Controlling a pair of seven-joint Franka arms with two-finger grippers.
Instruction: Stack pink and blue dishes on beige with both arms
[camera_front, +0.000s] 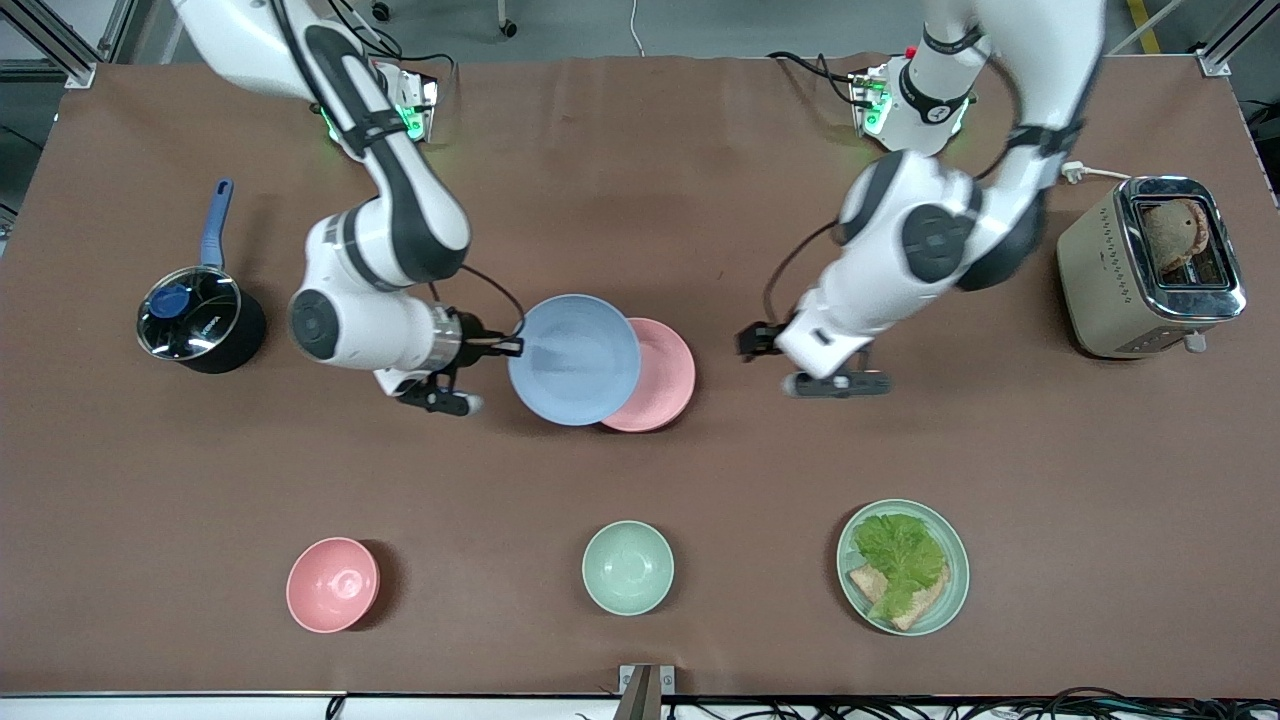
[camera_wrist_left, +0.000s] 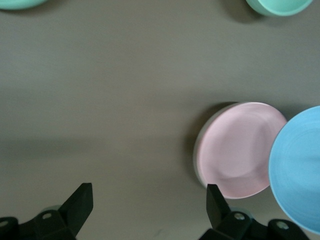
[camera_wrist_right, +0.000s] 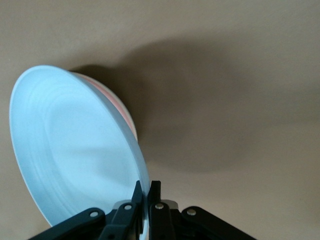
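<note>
My right gripper (camera_front: 510, 347) (camera_wrist_right: 147, 192) is shut on the rim of the light blue plate (camera_front: 575, 360) (camera_wrist_right: 75, 150). It holds that plate tilted, partly over the pale pink plate (camera_front: 665, 385) (camera_wrist_left: 240, 150), which lies in the middle of the table. A thin pale edge (camera_wrist_left: 196, 160) shows under the pink plate; otherwise the beige plate is hidden. My left gripper (camera_front: 838, 384) (camera_wrist_left: 148, 200) hangs open and empty over bare table beside the pink plate, toward the left arm's end. The blue plate (camera_wrist_left: 300, 170) also shows in the left wrist view.
A black saucepan (camera_front: 195, 320) with a blue handle stands toward the right arm's end. A toaster (camera_front: 1150, 265) with bread stands toward the left arm's end. Near the front camera are a pink bowl (camera_front: 333, 584), a mint bowl (camera_front: 628, 567) and a mint plate (camera_front: 955, 560) with lettuce and bread.
</note>
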